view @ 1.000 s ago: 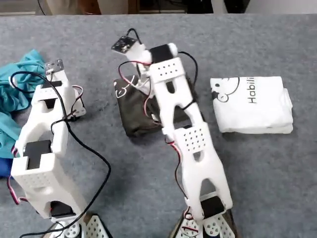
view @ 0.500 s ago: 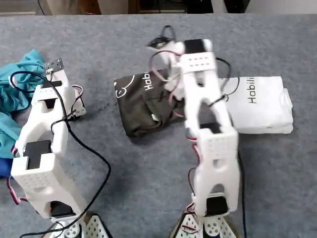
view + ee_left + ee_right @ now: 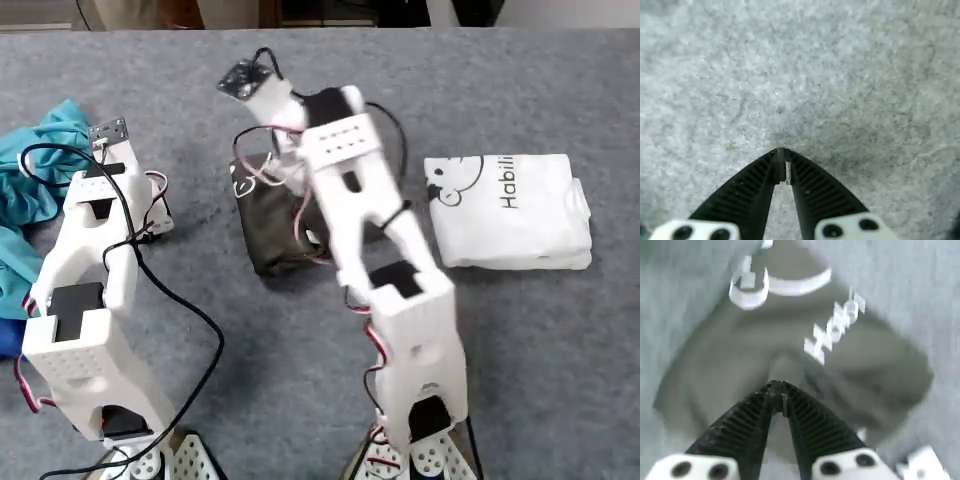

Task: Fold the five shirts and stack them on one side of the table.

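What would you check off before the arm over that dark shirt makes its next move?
1. Is the right gripper above the dark shirt: ok.
2. Is it pinching cloth: cannot tell; it is shut.
3. Is the dark shirt stacked on the white folded shirt: not ok, they lie apart.
4. Is the left gripper out of the way: ok, shut over bare table.
5. Are the teal shirts folded: not ok, crumpled.

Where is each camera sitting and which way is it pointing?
High view: above the table, looking down on both arms, dark shirt, white shirt, teal shirts.
Left wrist view: on left arm, facing the table; left gripper, shut.
Right wrist view: on right arm, facing the dark shirt; right gripper, shut.
Shared: dark shirt, in high and right wrist views.
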{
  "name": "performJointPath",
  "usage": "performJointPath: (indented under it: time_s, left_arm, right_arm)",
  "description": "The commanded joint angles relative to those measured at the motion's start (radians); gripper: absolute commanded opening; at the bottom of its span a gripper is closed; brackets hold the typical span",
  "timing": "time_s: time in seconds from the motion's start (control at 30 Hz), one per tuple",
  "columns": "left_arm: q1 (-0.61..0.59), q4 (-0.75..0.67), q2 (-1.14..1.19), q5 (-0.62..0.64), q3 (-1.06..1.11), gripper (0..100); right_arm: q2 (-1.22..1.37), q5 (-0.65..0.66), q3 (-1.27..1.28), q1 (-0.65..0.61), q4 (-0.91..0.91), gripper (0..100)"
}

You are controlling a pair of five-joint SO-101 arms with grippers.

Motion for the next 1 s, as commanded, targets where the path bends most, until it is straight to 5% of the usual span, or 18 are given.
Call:
performJointPath:
  time_s: [0.0,0.5,0.97]
  left_arm:
    - [0.015,-0.015,-0.050,-0.005,-0.005,2]
    - [0.015,-0.015,-0.050,-0.005,-0.008,2]
    - [0.015,-0.015,-0.050,-0.006,-0.006,2]
  right_arm:
    - [0.077,-0.043,-0.077,-0.021,-0.100,0.3]
    - [0.340,-0.040,-0.484,0.090,0.348,0.3]
    - [0.104,-0.038,-0.173,0.257,0.347,0.2]
